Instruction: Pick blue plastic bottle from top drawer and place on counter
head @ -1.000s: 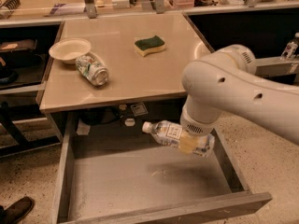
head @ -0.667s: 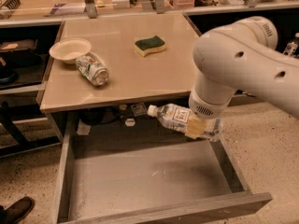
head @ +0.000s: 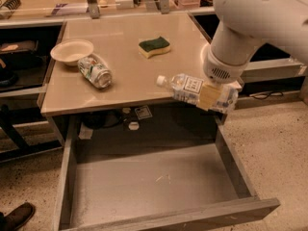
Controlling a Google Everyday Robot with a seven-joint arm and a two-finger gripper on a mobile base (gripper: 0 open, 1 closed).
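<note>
The blue plastic bottle (head: pixel 188 89), clear with a white cap and a pale label bearing a dark square mark, lies on its side in my gripper (head: pixel 211 95). The gripper is shut on the bottle's lower half and holds it in the air at the front right edge of the counter (head: pixel 130 76), cap pointing left. The white arm comes down from the upper right. The top drawer (head: pixel 149 186) is pulled open below and its grey bottom is bare.
On the counter lie a white bowl (head: pixel 72 51), a green-and-white can (head: pixel 95 71) on its side next to it, and a green and yellow sponge (head: pixel 154 46). Dark side shelves flank the table. A shoe (head: pixel 14 218) shows at bottom left.
The gripper has lifted the bottle up out of the drawer and carried it up and right to counter height.
</note>
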